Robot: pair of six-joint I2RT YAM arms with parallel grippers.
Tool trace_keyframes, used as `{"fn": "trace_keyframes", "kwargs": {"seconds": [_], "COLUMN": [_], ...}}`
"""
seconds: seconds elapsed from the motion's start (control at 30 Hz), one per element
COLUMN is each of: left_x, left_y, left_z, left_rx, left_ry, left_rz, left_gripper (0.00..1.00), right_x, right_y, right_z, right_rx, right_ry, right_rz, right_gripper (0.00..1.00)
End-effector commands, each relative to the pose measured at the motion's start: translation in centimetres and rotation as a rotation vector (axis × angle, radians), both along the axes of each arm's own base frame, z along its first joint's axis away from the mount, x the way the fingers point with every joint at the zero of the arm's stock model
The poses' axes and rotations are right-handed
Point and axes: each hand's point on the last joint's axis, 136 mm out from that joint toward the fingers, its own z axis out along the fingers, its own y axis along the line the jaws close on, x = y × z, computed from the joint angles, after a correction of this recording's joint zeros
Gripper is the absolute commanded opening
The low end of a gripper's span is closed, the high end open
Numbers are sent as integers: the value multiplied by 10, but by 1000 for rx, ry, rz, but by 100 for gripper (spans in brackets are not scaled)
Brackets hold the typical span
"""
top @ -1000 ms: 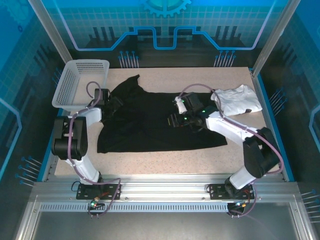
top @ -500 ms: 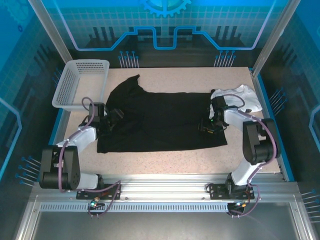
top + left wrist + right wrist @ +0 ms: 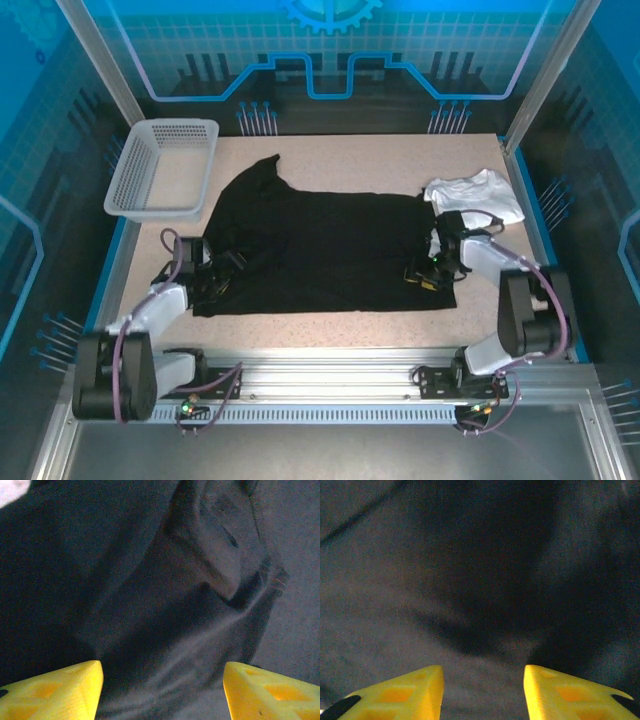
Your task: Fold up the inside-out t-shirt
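The inside-out t-shirt (image 3: 320,245) lies spread on the table with its plain black side up, one sleeve pointing toward the back left. My left gripper (image 3: 222,278) sits low over the shirt's near left corner. In the left wrist view its yellow fingertips (image 3: 60,690) stand wide apart with wrinkled black cloth (image 3: 200,580) between and beyond them, so the left gripper (image 3: 162,690) is open. My right gripper (image 3: 418,277) is over the near right corner. The right gripper (image 3: 483,690) is open too, with flat black cloth (image 3: 470,580) beneath it.
A smaller white garment (image 3: 478,193) lies crumpled at the back right, touching the shirt's right edge. A white mesh basket (image 3: 165,165) stands at the back left. Bare tabletop (image 3: 330,325) runs along the near edge.
Both arms have drawn back toward the near edge, the left from the shirt's upper part and the right from its middle, to its near corners. The shirt's near hem has shifted slightly nearer. The left jaws have widened a little.
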Motion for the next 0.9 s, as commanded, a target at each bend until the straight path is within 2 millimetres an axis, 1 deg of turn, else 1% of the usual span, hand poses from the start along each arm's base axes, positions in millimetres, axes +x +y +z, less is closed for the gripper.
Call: {"fn": "trace_keyframes", "kwargs": {"seconds": [0.0, 0.07, 0.17, 0.23, 0.33, 0.4, 0.53, 0.67, 0.77, 0.87], "left_x": [8, 26, 45, 54, 64, 70, 79, 82, 82, 81], "left_y": [11, 10, 7, 6, 3, 2, -1, 0, -1, -1], "left_z": [19, 37, 55, 62, 69, 72, 79, 81, 80, 80], "left_rx": [53, 50, 23, 12, 8, 6, -8, -5, -7, -9], "left_ry": [-7, -50, -114, -144, -170, -181, -203, -203, -200, -198], "left_rz": [28, 16, 18, 16, -7, -16, -25, -30, -31, -31], "left_gripper": [66, 67, 67, 67, 67, 67, 67, 67, 67, 68], "right_x": [40, 80, 127, 154, 191, 210, 239, 258, 270, 279], "right_y": [4, -2, -16, -25, -31, -33, -35, -37, -45, -55], "right_z": [39, 58, 64, 63, 59, 53, 33, 14, 10, 14], "right_rx": [31, -14, -99, -161, -215, -244, -290, -311, -341, -387], "right_ry": [-168, -279, -328, -336, -350, -336, -288, -243, -234, -241], "right_rz": [-34, -30, -35, -31, -11, 9, 65, 96, 95, 92], "right_gripper": [50, 54, 57, 58, 58, 58, 58, 58, 58, 59]}}
